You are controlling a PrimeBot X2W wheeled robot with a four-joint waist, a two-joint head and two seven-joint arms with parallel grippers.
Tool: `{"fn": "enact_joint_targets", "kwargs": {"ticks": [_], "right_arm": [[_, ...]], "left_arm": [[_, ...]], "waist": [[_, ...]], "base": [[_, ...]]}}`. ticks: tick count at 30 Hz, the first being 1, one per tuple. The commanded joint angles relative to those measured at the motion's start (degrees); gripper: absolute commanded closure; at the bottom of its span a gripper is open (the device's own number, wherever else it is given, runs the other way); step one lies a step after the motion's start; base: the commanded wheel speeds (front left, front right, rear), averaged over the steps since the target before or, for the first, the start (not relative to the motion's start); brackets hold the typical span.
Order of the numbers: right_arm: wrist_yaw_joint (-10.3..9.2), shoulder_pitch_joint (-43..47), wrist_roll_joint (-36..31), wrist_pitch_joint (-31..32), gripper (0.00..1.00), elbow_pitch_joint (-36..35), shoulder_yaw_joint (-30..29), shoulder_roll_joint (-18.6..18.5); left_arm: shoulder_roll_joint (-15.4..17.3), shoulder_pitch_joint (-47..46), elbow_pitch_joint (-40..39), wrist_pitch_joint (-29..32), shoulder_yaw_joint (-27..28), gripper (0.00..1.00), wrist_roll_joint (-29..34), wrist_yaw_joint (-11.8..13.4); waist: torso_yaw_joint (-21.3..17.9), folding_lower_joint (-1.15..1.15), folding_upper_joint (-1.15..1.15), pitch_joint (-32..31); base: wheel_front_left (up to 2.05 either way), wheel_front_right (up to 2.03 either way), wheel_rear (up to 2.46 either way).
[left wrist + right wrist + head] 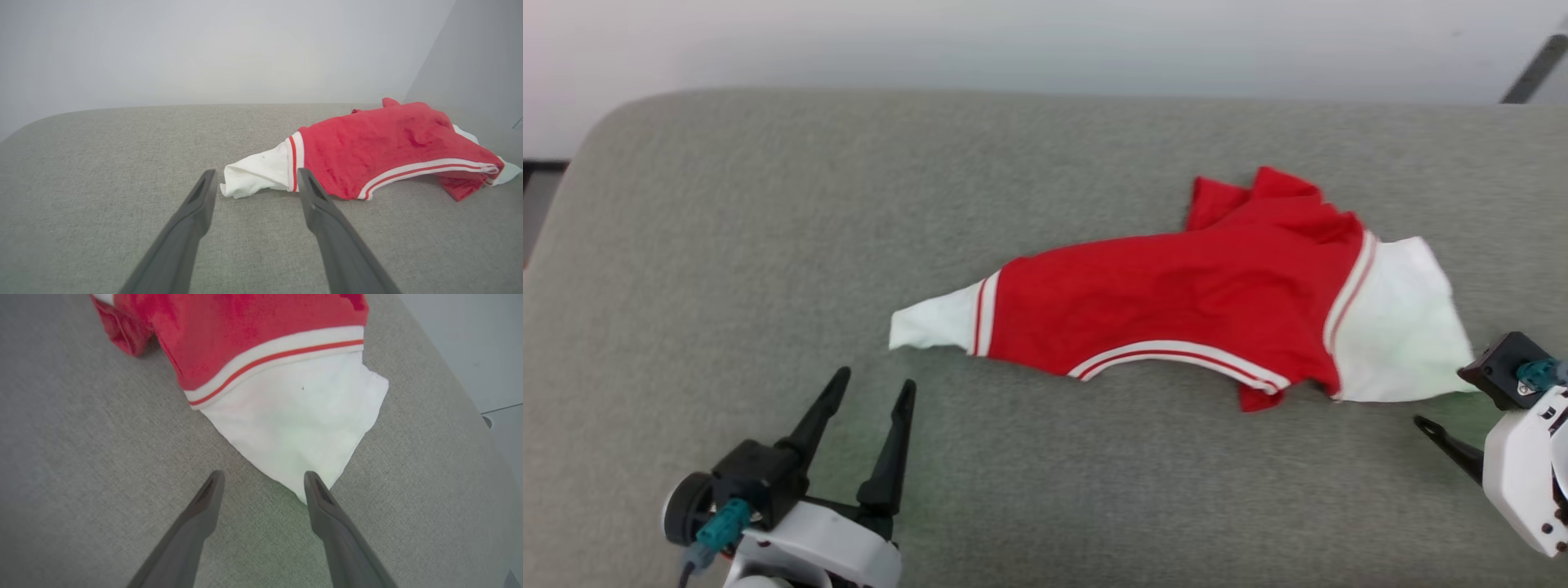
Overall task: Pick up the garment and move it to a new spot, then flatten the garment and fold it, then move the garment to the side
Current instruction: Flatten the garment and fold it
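At the near left, the left gripper [874, 380] hovers low over the grey padded surface [768, 245] with its two dark fingers spread wide and nothing between them. They point toward the far right, at the tapered white left sleeve [931, 322], which lies just beyond the tips and apart from them. That sleeve is the left end of the garment [1176, 302], which lies across the middle and right of the surface, stretched lengthwise. This layout probably suits a pull from both ends to flatten it. Its red body is only partly smooth. A striped band [1176, 353] curves along the near edge, a red flap is tucked under there, and cloth bunches up at the far right corner, so flattening looks unfinished and folding not yet begun. Further right, the broad white right sleeve [1396, 327] fans out toward the near right. The right gripper [263, 474] sits there, its fingers likewise spread and empty. One finger lies at the sleeve's pointed corner, though I cannot tell whether it touches. Both tools appear placed to take an end each.
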Motion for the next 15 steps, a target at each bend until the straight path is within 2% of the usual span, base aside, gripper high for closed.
{"fn": "enact_joint_targets", "kwargs": {"ticks": [1, 5, 10, 11, 12, 15], "right_arm": [[-0.06, -2.2, 1.0, 0.0, 0.0, 0.8, 3.2, -0.8], [-0.06, -8.2, 3.0, -1.4, 0.0, 4.3, 10.9, -2.3], [-0.05, -13.9, 4.8, -3.2, 0.0, 8.1, 19.8, -1.9], [-0.06, -14.5, 5.3, -3.3, 0.63, 8.7, 21.5, -1.8], [-0.06, -15.3, 5.7, -3.5, 1.0, 9.1, 22.7, -1.6], [-0.08, -16.6, 7.8, -3.9, 1.0, 10.2, 24.7, -0.9]], "left_arm": [[-0.7, 0.0, 0.3, 0.0, 0.4, 0.0, 1.1, -0.4], [-2.6, -1.0, 1.2, 0.0, 1.1, 0.0, 3.1, -1.9], [-4.3, -2.0, 2.6, 0.0, 1.7, 0.0, 5.2, -3.2], [-4.3, -2.2, 2.9, 0.0, 1.8, 0.0, 5.6, -3.4], [-4.2, -2.4, 3.2, 0.0, 1.9, 0.0, 5.9, -3.6], [-3.8, -3.0, 3.8, 0.0, 2.2, 0.0, 6.7, -4.3]], "waist": [[2.9, 0.0, 0.0, 2.8], [4.8, 0.0, 0.0, 4.6], [6.2, 0.0, 0.0, 6.0], [6.4, 0.0, 0.0, 6.2], [6.5, 0.0, 0.0, 6.4], [6.5, 0.0, 0.0, 6.5]], "base": [[0.0, 0.0, 0.0], [0.0, 0.0, 0.0], [0.0, 0.0, 0.0], [0.0, 0.0, 0.0], [0.0, 0.0, 0.0], [0.0, 0.0, 0.0]]}}
